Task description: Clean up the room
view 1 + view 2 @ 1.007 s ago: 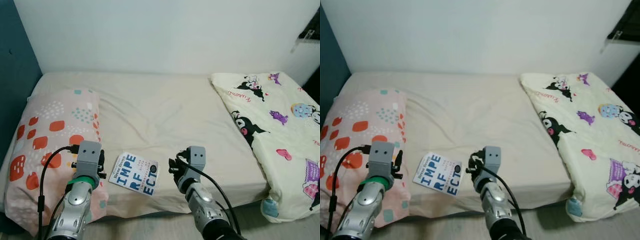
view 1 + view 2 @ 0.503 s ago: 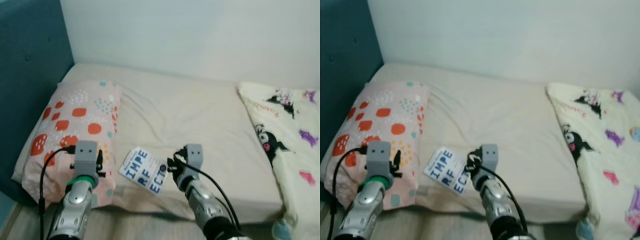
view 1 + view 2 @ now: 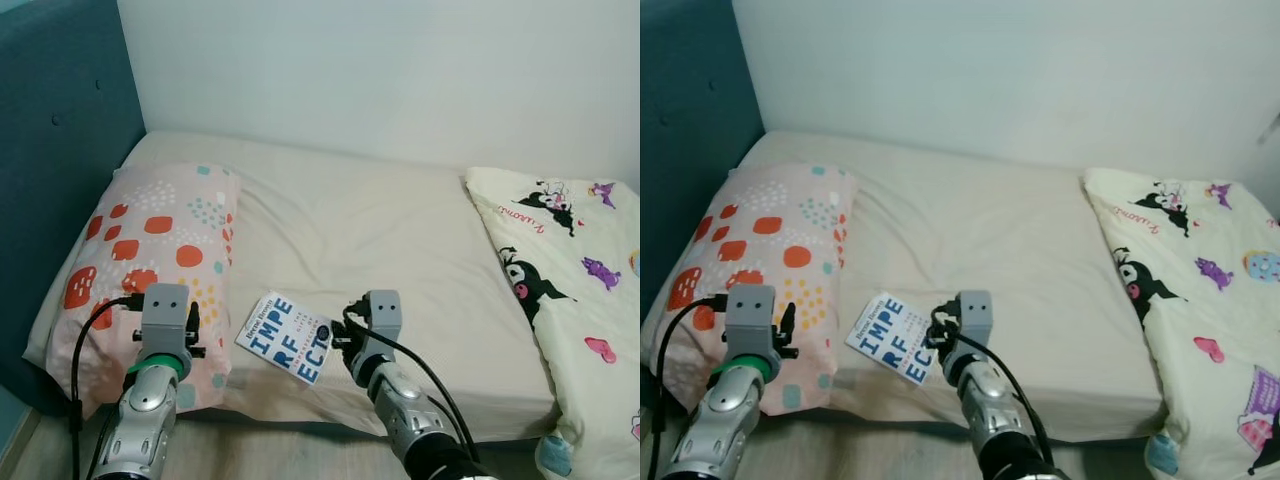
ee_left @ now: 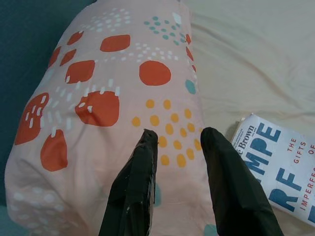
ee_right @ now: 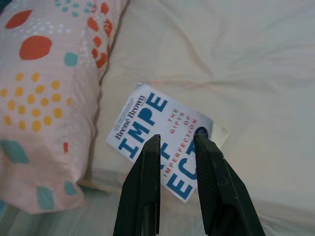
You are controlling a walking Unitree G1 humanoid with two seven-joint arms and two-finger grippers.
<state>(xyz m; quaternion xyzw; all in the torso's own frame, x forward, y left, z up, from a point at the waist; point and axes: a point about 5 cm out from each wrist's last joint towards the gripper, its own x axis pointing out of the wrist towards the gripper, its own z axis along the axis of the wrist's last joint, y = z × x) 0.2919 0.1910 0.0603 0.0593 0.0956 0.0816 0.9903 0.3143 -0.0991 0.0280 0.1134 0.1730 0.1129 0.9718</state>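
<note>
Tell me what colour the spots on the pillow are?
The pillow is pink with orange, yellow and teal spots; the left wrist view shows them best.

**Soft, even indoor light, all views sharp**

Bright and diffuse throughout, without glare or hard highlights. Only faint shadows in the folds of the sheet (image 3: 350, 230) and under the edge of the pillow (image 3: 150, 250). Slightly dimmer toward the teal headboard (image 3: 60, 130). No motion blur; crisp print on the book (image 5: 162, 135). Mild softness on the near black fingers (image 4: 138, 187).
</note>
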